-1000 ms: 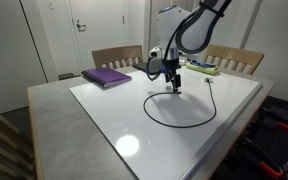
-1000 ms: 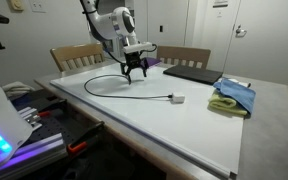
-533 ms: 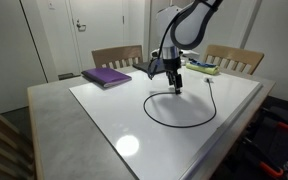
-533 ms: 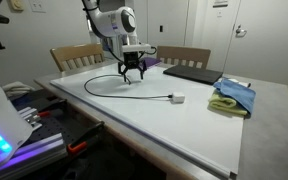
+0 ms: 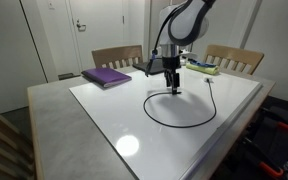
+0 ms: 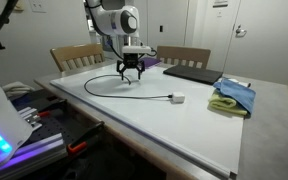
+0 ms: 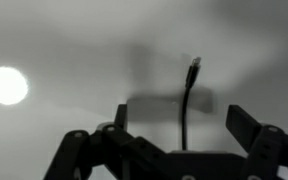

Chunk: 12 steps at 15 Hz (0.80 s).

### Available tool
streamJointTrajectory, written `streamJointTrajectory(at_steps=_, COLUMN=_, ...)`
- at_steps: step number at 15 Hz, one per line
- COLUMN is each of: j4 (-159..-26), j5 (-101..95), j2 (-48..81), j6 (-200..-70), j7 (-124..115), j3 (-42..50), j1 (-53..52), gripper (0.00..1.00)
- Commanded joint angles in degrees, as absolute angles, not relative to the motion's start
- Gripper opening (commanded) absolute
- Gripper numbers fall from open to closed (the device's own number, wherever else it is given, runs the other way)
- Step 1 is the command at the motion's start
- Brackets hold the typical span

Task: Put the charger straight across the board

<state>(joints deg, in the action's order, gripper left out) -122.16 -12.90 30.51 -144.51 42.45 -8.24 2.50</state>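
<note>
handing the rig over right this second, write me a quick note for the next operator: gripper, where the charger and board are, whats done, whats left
Gripper: open, holding nothing, low over the board, with the cable's free end lying between its fingers in the wrist view.
Charger: on the board, its cable curled in a wide loop. The white plug block lies at the other end, toward the board's edge.
Board: flat on the table.
Done: the gripper is lined up over the free end, and nothing has been grasped yet.
Left: probably close on that end, draw the cable out until the loop is gone and it runs straight across the board, then release.
</note>
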Motion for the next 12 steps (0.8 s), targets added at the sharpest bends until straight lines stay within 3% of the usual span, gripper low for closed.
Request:
streamJointTrajectory(at_steps=1, j4=-123.6, j5=-13.1, j2=30.9, j6=-149.7, j7=42.8, j3=-7.8, j1=2.8, gripper=1.0)
streamJointTrajectory(at_steps=11, j4=-125.5, j5=-14.6, j2=31.5, j6=-154.5, j7=42.6, j3=-6.7, j1=2.9, gripper=0.99)
streamJointTrajectory(at_steps=12, j4=-125.7, j5=-14.5, j2=31.5, j6=-154.8, j7=42.6, j3=-6.7, j1=3.0, gripper=0.75)
